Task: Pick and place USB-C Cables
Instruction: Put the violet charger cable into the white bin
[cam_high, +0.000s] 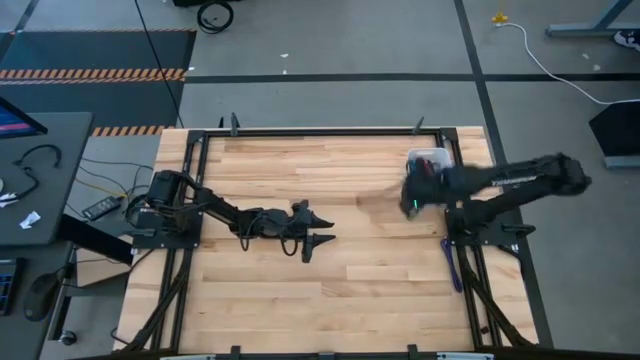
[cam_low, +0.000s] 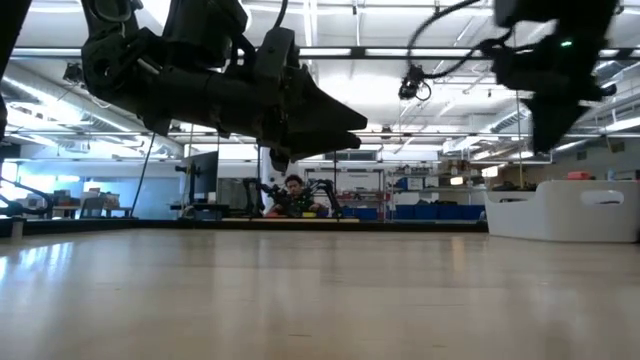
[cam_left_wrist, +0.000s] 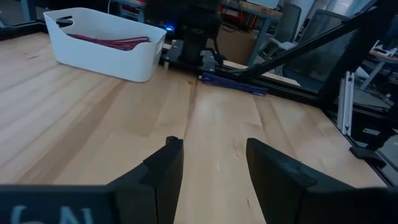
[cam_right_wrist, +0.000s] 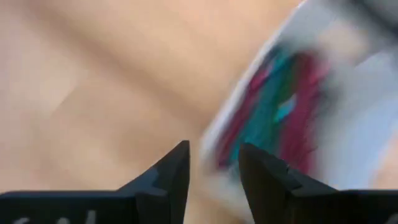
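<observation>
A white bin (cam_high: 432, 156) stands near the table's far right corner. It holds folded cables: maroon ones (cam_left_wrist: 109, 42) show in the left wrist view, teal and maroon ones (cam_right_wrist: 280, 106) in the blurred right wrist view. One purple cable (cam_high: 452, 263) lies flat along the table's right edge by the right arm's base, and the same purple cable (cam_left_wrist: 233, 83) shows in the left wrist view. My right gripper (cam_high: 413, 188) hovers open at the bin's near-left side, pointing down, nothing between its fingers (cam_right_wrist: 214, 165). My left gripper (cam_high: 321, 229) waits open over the table's middle.
Black frame rails (cam_high: 300, 131) run along the table's far edge and both sides. The right arm's base (cam_left_wrist: 196, 46) stands just behind the purple cable. Bare wood (cam_high: 360, 290) spreads across the middle and near half. A person (cam_low: 293, 192) sits far off in the room.
</observation>
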